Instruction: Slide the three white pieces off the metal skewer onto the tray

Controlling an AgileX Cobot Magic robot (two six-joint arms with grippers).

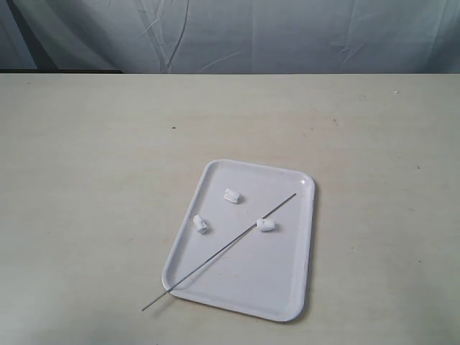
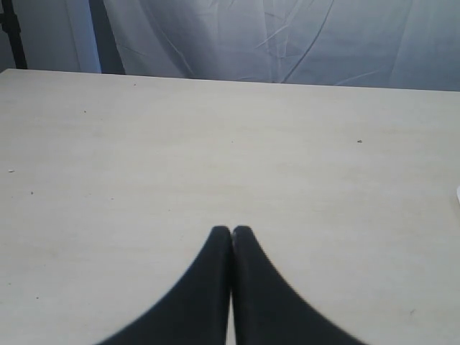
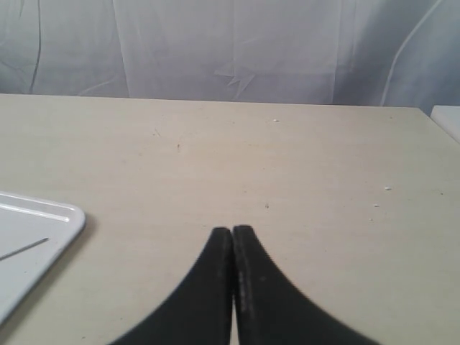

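The white tray (image 1: 280, 287) lies on the table in the exterior view. Three white pieces rest loose on it: one (image 1: 231, 195) toward the far side, one (image 1: 200, 224) at the left, one (image 1: 266, 225) in the middle, right beside the skewer. The thin metal skewer (image 1: 215, 255) lies diagonally across the tray, its near end poking over the rim onto the table. Neither arm shows in the exterior view. My left gripper (image 2: 231, 230) is shut over bare table. My right gripper (image 3: 232, 230) is shut too, with a tray corner (image 3: 65, 215) and the skewer tip (image 3: 25, 249) off to one side.
The pale table (image 1: 86, 180) stretches wide around the tray, backed by a grey-white cloth curtain (image 1: 230, 36). A white edge (image 3: 449, 118) shows at the table's side in the right wrist view.
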